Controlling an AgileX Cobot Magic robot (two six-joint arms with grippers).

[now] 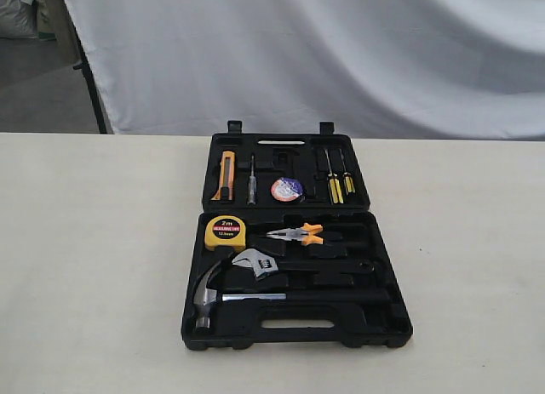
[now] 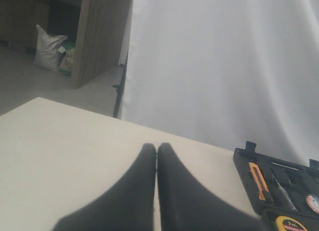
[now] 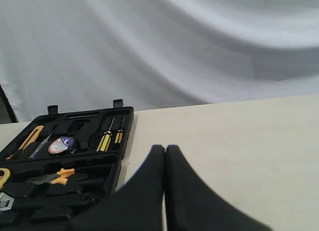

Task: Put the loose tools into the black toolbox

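Left tool and right tool sit closed (both empty).

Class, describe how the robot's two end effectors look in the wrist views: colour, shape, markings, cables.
The left end effector and right end effector look alike: plain matte black fingers, broad at the base, tapering to rounded tips. No markings or cables show.

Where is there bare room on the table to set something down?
Wide bare table left and right of the black toolbox, a narrow strip before it. Its near half is crowded: hammer, adjustable wrench, pliers, tape measure.
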